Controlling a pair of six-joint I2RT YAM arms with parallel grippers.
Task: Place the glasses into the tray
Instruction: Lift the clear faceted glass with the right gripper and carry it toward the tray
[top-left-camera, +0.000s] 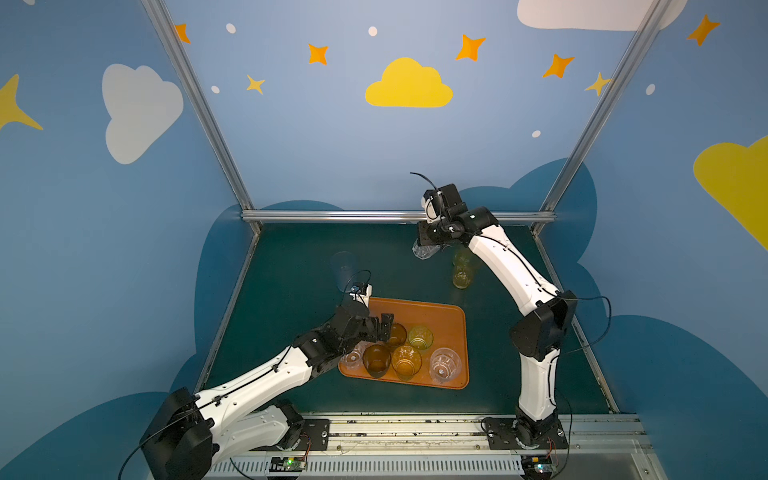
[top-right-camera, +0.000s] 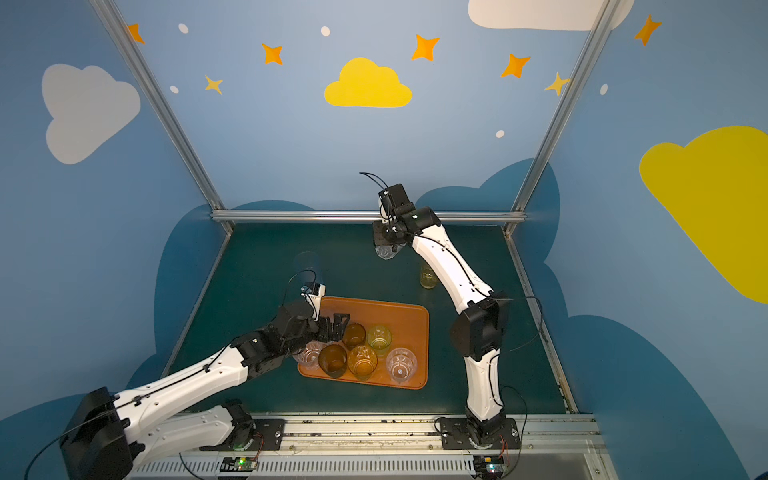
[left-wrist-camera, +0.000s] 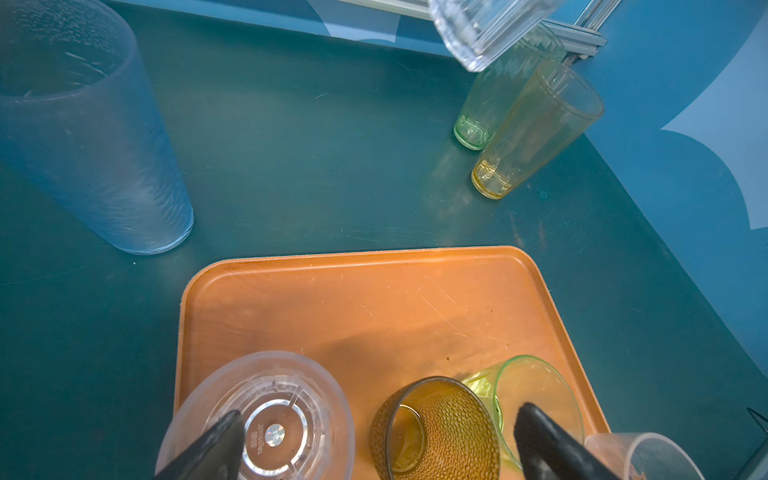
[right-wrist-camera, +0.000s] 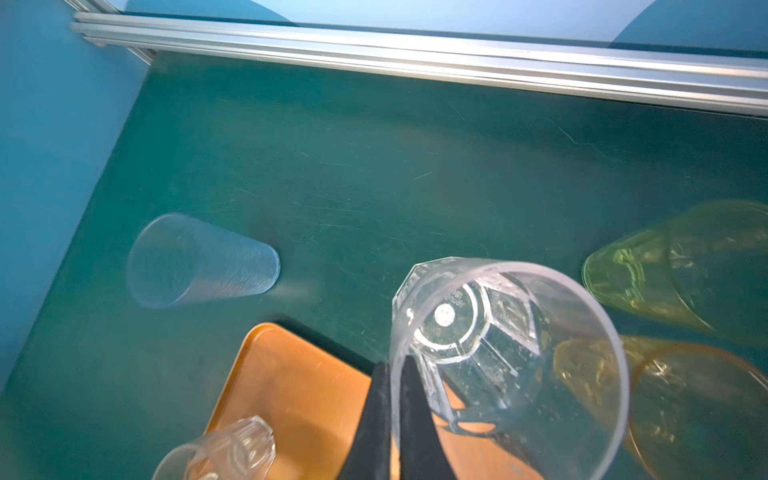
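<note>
**A:** Closest to the lens in the right wrist view is the clear faceted glass (right-wrist-camera: 498, 353). The right gripper (right-wrist-camera: 395, 368) is clenched on its rim, pinching the wall from inside and outside.

**B:** Where does that put it in the scene?

**A:** In both top views it hangs tilted above the far side of the table (top-left-camera: 311, 257). It is beyond the tray (top-left-camera: 436, 320) and just beside the two tall glasses, one green and one yellow.

**B:** So the step in hand looks like carrying it over and setting it down. Where?

**A:** Six glasses (top-left-camera: 406, 360) crowd the tray's near half, and the far half is bare. I'd aim there.

**B:** And the left gripper (top-left-camera: 384, 324)?

**A:** Its jaws are spread wide with nothing held. It hovers over the tray's near-left glasses, with a brown dotted glass (left-wrist-camera: 436, 428) below the gap. Coming in across the far edge should stay clear of it.

**B:** Any handling advice?

**A:** A rim pinch probably lets the glass swing, so travel slowly. Draw away from the tall pair first, since they look easy to topple. Level the glass before lowering it, seat its base flat inside the raised rim, and only then let go.

**B:** What else waits outside?

**A:** That tall pair, and the frosted bluish glass (top-left-camera: 344, 270) standing on the table past the tray's far-left corner.
</note>
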